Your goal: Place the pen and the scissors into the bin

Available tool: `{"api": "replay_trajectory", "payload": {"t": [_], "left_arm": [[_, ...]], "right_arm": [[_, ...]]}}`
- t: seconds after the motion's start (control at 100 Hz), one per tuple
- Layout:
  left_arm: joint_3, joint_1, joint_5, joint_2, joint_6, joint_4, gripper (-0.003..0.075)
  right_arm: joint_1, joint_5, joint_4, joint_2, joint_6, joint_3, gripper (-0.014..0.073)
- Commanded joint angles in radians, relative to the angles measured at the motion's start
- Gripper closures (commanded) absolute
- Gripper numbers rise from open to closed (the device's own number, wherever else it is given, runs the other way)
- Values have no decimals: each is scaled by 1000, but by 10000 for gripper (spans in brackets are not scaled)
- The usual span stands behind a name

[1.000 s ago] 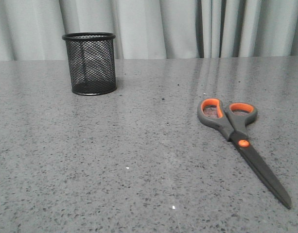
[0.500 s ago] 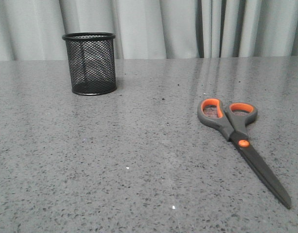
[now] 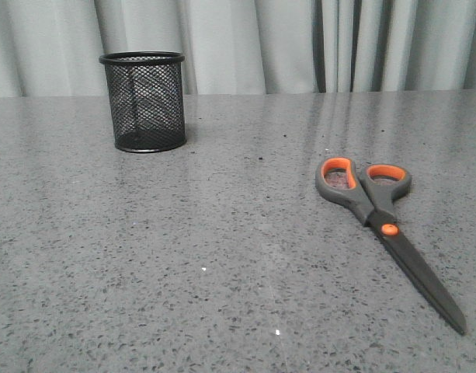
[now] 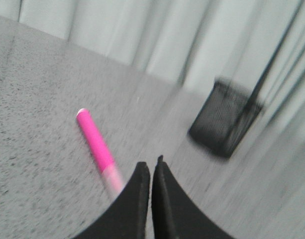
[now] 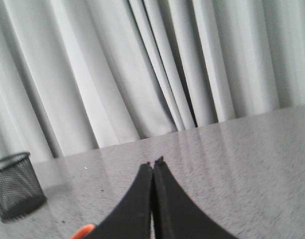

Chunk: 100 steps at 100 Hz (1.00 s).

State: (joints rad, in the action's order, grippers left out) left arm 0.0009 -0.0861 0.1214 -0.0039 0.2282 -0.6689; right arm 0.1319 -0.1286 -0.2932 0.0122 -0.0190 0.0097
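The front view shows neither arm, only the grey speckled table (image 3: 183, 256) with 2 things on it: the black wire-mesh pen cup (image 3: 143, 101) upright at the far left, and the scissors (image 3: 381, 221) lying flat well apart from it at the right, orange-lined handles toward the curtain (image 3: 253, 43) and dark blades pointing to the near right edge.

The pink pen (image 4: 96, 147) appears only in the left wrist view. It lies on the table just ahead of the left gripper (image 4: 151, 167), a little to one side of the fingertips, bright pink end pointing away. That gripper is clenched, its 2 black fingers pressed together with nothing between them. The mesh cup (image 4: 226, 119) stands farther off, beyond the fingertips; this picture is motion-blurred.

The right wrist view shows the right gripper (image 5: 153, 165) likewise closed and holding nothing. A sliver of orange scissors handle (image 5: 82, 232) peeks beside its fingers, and the cup (image 5: 15, 185) sits well off to the side.
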Motion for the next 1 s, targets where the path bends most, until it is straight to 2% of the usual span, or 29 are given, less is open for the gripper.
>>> {"api": "replay_trajectory", "payload": {"t": [0.0, 0.09, 0.21, 0.27, 0.35, 0.39, 0.44, 0.48, 0.53, 0.58, 0.65, 0.81, 0.91, 0.99], "left_arm": [[45, 2, -161, -32, -6, -197, 739], [45, 2, -219, -32, -6, -300, 739], [43, 2, -216, -32, -6, -491, 739], [31, 2, -173, -32, -6, -506, 738], [-17, 2, -67, -23, 14, -425, 708], [-48, 2, -15, -7, 26, -364, 665], [-103, 2, 25, 20, 44, -297, 597], [-147, 2, 40, 60, 48, -264, 535], [-200, 2, 50, 111, 50, -258, 464], [-254, 2, 62, 171, 60, -249, 428], [-344, 2, 114, 280, 97, -203, 426], [-543, 2, 329, 547, 90, -73, 427], [-660, 2, 435, 706, -35, 21, 443], [-758, 2, 524, 840, -158, 162, 448]], "right_arm": [[-7, -48, -115, 16, 8, 15, 663], [-7, -19, -178, 16, 8, 15, 663], [-7, -63, -200, 16, 26, -3, 663], [-7, -61, -198, 16, 26, -31, 660], [-7, -29, -151, 7, 12, -101, 646], [-7, -1, -95, -11, 2, -137, 616], [-7, 40, -21, -43, 2, -200, 560], [-7, 69, 41, -87, 2, -246, 482], [-7, 90, 61, -141, 2, -294, 400], [-7, 108, 61, -198, 2, -336, 329], [-7, 175, 61, -277, 2, -404, 270], [-7, 341, 57, -464, 2, -510, 275], [-7, 435, 31, -555, 2, -561, 275], [-7, 459, -10, -601, 2, -584, 275]]}}
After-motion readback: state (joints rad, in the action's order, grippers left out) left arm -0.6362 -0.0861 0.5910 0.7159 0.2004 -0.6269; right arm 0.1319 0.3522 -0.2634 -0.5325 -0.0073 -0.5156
